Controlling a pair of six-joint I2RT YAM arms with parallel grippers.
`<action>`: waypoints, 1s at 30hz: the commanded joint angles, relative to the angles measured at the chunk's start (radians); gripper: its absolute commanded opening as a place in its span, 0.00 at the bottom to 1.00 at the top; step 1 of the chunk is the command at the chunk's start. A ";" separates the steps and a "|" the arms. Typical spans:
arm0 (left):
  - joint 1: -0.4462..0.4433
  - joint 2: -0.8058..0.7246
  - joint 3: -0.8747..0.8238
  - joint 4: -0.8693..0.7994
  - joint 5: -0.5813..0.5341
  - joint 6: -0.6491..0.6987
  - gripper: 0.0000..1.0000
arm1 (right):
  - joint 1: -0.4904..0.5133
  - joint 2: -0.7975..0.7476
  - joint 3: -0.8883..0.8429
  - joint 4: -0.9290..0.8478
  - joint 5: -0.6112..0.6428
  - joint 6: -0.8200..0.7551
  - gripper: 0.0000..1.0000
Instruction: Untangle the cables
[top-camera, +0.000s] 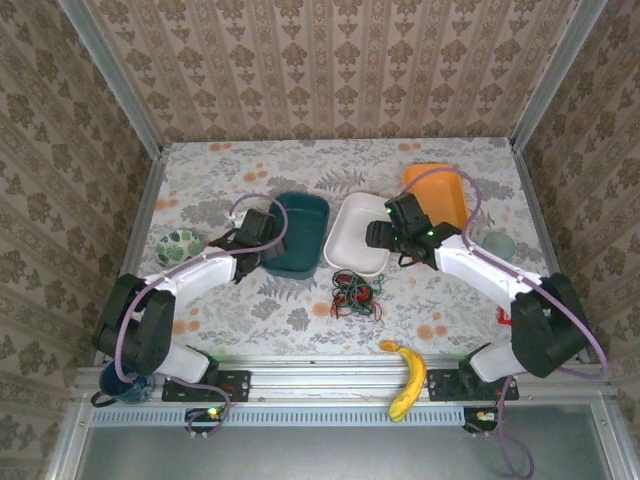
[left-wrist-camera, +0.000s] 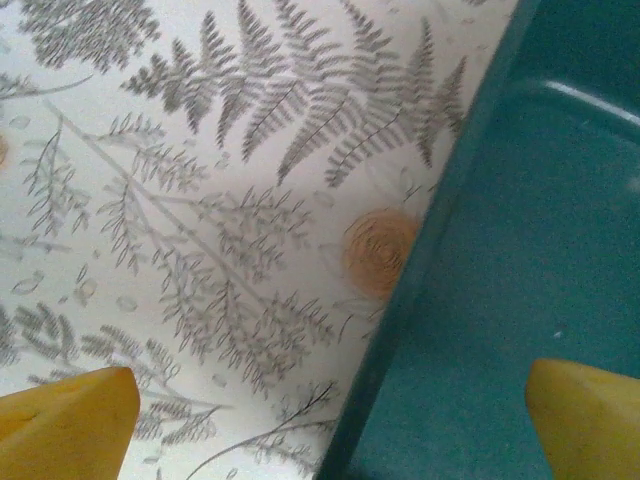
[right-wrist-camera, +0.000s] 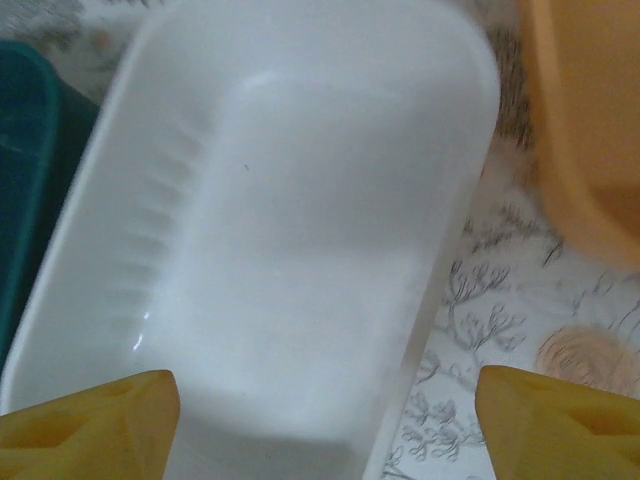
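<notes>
The cables (top-camera: 355, 296) lie as one tangled bundle of black, red and green wire on the tablecloth, just in front of the white tray. My left gripper (top-camera: 262, 247) hovers open over the left rim of the teal tray (left-wrist-camera: 520, 260), its yellow fingertips (left-wrist-camera: 70, 415) wide apart with nothing between them. My right gripper (top-camera: 383, 236) hangs open above the right end of the white tray (right-wrist-camera: 300, 220), its yellow fingertips (right-wrist-camera: 560, 420) also spread and empty. Both grippers are behind the bundle and apart from it.
An orange tray (top-camera: 437, 190) stands behind the right arm. A patterned bowl (top-camera: 179, 243) sits at the left, a pale green one (top-camera: 496, 243) at the right. A banana (top-camera: 408, 377) lies on the front rail and a dark cup (top-camera: 122, 385) by the left base.
</notes>
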 joint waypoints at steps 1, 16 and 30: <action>-0.005 -0.013 0.045 -0.126 -0.065 -0.065 1.00 | 0.000 0.073 0.010 -0.053 -0.067 0.084 0.70; -0.005 0.063 0.040 -0.053 0.061 -0.078 0.83 | -0.029 0.261 0.127 -0.083 -0.059 0.007 0.12; 0.031 0.318 0.268 -0.036 0.123 0.008 0.29 | -0.173 0.460 0.484 -0.151 -0.036 -0.108 0.30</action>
